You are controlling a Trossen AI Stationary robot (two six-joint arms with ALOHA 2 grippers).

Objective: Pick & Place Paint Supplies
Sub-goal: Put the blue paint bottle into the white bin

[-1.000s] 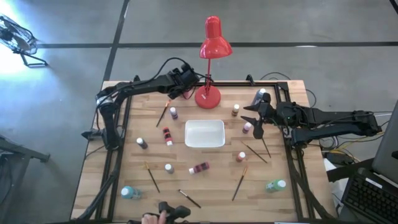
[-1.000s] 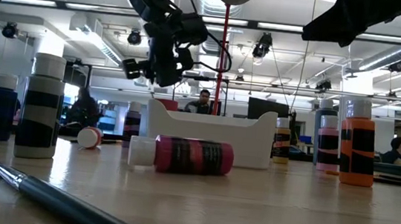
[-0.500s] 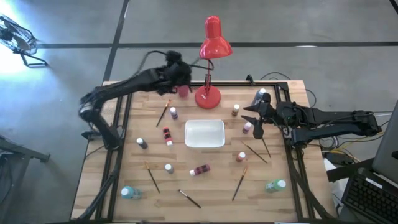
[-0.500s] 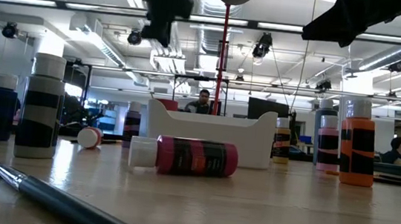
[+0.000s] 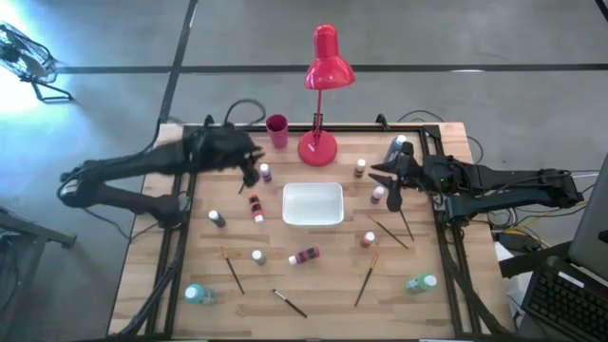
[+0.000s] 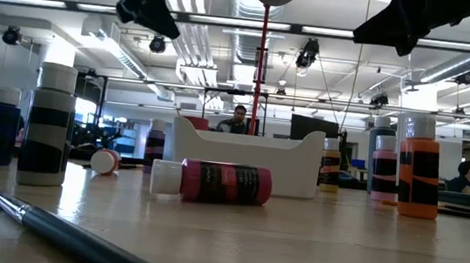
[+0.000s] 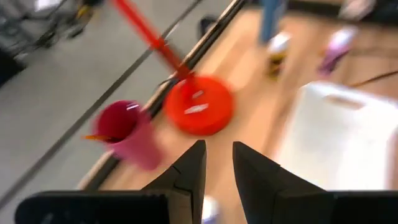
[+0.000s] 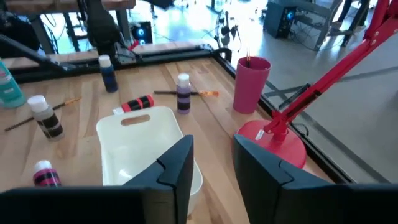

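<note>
L gripper by purple bottle, R gripper near tray

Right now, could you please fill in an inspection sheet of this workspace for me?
Surface: wooden table, dark frame rails.
Job's things: paint bottles scattered, one pink bottle lying down; brushes loose, one brush in the cup.
Clutter: white tray at centre, empty; pink cup; red lamp.
Grippers: left gripper above a purple bottle, holding nothing; right gripper beside the tray, holding nothing.
Cables: bundles at both arm bases.
Surroundings: people seated beyond the table; laptop at right.
</note>
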